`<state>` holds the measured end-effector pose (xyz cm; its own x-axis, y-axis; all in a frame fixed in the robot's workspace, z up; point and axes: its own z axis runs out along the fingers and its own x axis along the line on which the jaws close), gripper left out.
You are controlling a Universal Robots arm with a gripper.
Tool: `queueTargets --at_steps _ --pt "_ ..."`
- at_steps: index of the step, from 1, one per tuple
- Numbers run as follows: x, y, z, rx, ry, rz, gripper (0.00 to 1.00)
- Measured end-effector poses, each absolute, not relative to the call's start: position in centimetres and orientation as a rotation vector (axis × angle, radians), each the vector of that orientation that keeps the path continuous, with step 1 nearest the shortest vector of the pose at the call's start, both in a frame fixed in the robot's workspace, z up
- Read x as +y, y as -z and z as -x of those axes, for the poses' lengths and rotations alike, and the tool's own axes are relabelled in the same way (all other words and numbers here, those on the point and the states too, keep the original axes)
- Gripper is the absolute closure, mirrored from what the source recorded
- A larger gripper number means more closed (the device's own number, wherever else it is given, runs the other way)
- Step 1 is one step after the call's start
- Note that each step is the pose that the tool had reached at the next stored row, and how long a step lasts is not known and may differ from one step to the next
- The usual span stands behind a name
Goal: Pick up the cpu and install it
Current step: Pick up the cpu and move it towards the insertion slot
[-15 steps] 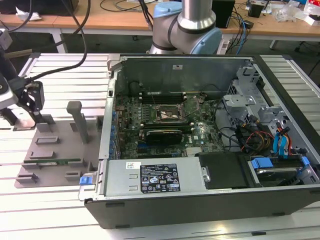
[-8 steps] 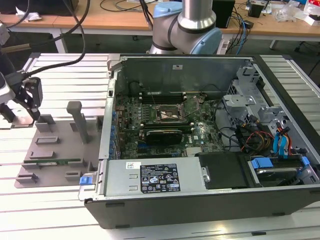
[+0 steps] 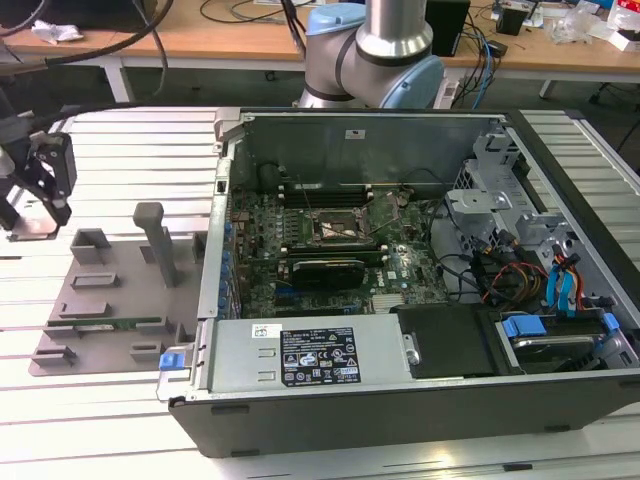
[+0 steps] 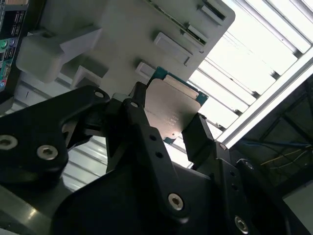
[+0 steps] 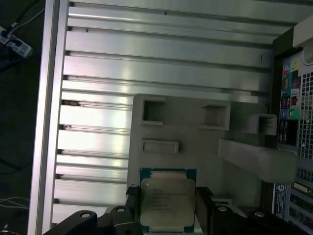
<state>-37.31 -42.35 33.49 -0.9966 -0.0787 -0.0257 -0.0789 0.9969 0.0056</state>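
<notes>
In the exterior view, the jaws hang at the exterior view's left edge over the slatted table [image 3: 120, 140], just left of the grey holder tray [image 3: 110, 290]. The open computer case [image 3: 400, 420] lies centre and right. In the second wrist view, the jaws grip two opposite edges of the cpu [image 4: 173, 110]. In the first wrist view, the cpu [image 5: 167, 203] sits clamped between them, over the holder tray [image 5: 190, 142].

Small square cpu [image 5: 167, 201], silver top, green rim, in the pincer [image 5: 167, 209]
</notes>
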Motion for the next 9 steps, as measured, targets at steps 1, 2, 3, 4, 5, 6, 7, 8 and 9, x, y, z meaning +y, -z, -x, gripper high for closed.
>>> queueTargets --at_steps 1,2,3,4,5,6,7,8,9 --pt "-42.3 -33.8 37.3 3.114 -0.010 0.123 0.45" --pt "-42.3 -34.1 37.3 3.114 -0.010 0.123 0.45" --pt "-42.2 -34.5 37.3 3.114 -0.010 0.123 0.45" --pt "-42.2 -34.9 37.3 3.114 -0.010 0.123 0.45" --pt "-42.1 -35.4 37.3 3.114 -0.010 0.123 0.45" --pt "-42.0 -35.9 37.3 3.114 -0.010 0.123 0.45" --pt "-41.9 -36.4 37.3 3.114 -0.010 0.123 0.45" --pt "-41.8 -36.6 37.3 3.114 -0.010 0.123 0.45" --pt "-41.7 -36.7 37.3 3.114 -0.011 0.123 0.45"
